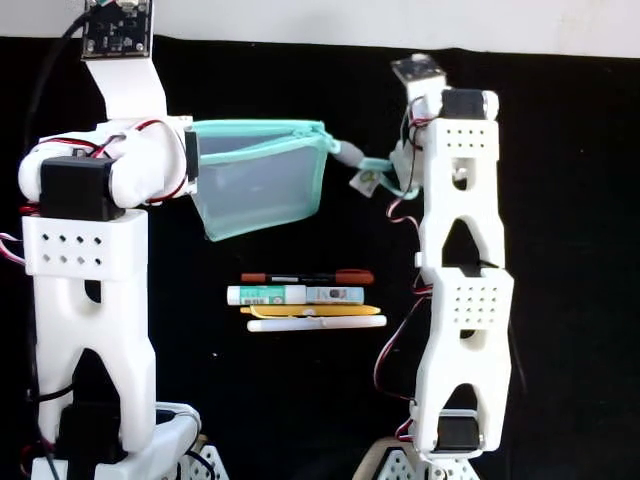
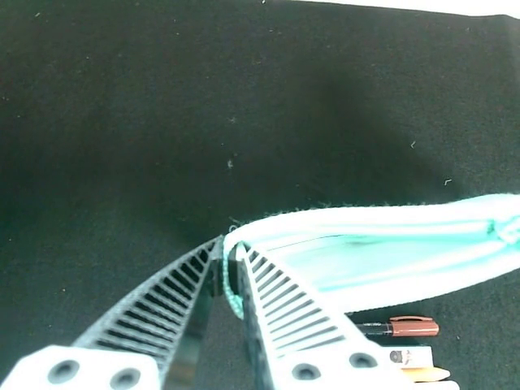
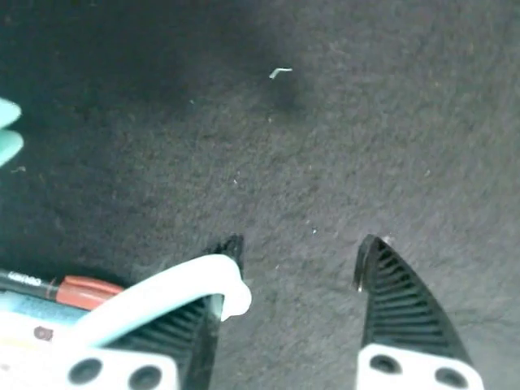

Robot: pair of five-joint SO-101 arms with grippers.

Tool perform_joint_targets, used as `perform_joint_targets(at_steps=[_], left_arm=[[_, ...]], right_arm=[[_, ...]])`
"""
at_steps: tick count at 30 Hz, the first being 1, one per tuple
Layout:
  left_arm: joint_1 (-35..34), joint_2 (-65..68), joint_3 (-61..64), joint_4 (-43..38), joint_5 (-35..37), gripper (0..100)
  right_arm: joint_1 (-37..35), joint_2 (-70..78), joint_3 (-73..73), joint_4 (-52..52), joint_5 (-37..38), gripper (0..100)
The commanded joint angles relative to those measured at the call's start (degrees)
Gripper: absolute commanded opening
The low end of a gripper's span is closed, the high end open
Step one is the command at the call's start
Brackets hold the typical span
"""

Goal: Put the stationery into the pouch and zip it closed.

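The left gripper (image 2: 228, 253) pinches one end of the teal pouch (image 2: 382, 256). The right gripper (image 3: 302, 252) has its jaws spread, with bare black cloth (image 3: 341, 122) between them. The high view adds the stationery beside the pouch: a brown-capped pen (image 1: 306, 277), a labelled tube (image 1: 295, 295), a yellow pen (image 1: 310, 311) and a white pen (image 1: 316, 323), lying in a row. The pouch's mouth may be open. The tube's print is unreadable. A white wall (image 1: 350, 15) borders the cloth.

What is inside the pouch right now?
Nothing shows through the translucent side of the pouch; all four stationery pieces lie on the cloth outside it. The corner pinched by the left gripper is covered, and I cannot tell whether the zipper is open.
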Motion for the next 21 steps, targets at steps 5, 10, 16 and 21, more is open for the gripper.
perform_joint_targets(at_steps=[5,10,16,21], left_arm=[[-1.19,-0.57,-0.13,-0.44,-0.44,1],[-1.19,-0.57,-0.13,-0.44,-0.44,1],[-1.19,-0.57,-0.13,-0.44,-0.44,1],[-1.19,-0.57,-0.13,-0.44,-0.44,1]], right_arm=[[-0.66,-0.84,0.84,0.84,-19.08,22.4],[-0.66,-2.86,0.75,0.84,-26.20,22.4],[-0.66,-12.35,0.92,0.92,-30.24,22.4],[-2.15,-14.64,0.92,0.84,-33.49,22.4]])
